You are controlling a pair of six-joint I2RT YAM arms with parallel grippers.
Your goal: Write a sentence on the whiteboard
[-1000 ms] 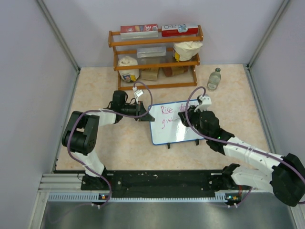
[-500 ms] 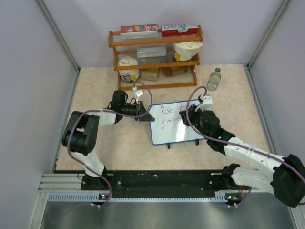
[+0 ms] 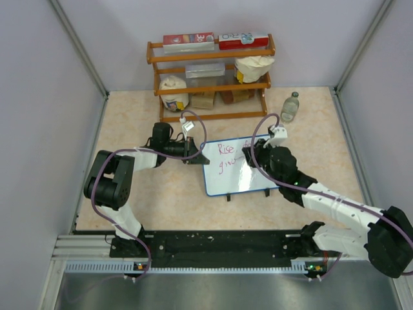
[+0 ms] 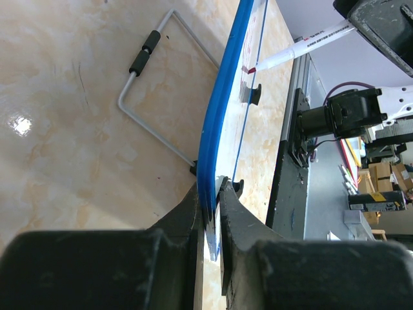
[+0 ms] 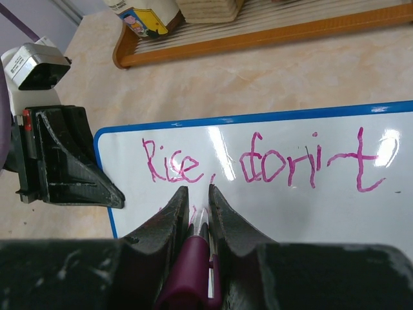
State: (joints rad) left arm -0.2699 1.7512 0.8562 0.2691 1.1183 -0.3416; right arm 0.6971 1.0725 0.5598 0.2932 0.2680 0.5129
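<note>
The whiteboard (image 3: 239, 184), white with a blue frame, stands tilted mid-table. The sentence (image 3: 226, 150) in pink reads "Rise, don't" in the right wrist view (image 5: 258, 165), with a short second line started under it. My left gripper (image 3: 197, 157) is shut on the board's left edge, and the blue rim (image 4: 222, 116) sits between its jaws (image 4: 211, 206). My right gripper (image 3: 248, 158) is shut on a magenta marker (image 5: 197, 258), whose tip is at the board (image 5: 361, 219) below "Rise". The marker also shows in the left wrist view (image 4: 303, 46). The tip's contact is hidden by the fingers.
A wooden shelf (image 3: 210, 77) with boxes, bags and a jar stands at the back. A small bottle (image 3: 291, 106) stands at the back right. A wire stand (image 4: 161, 110) lies behind the board. Purple walls close in on the left and right.
My right gripper has shifted slightly up and left over the board with the marker. The left gripper and the board have not moved.
</note>
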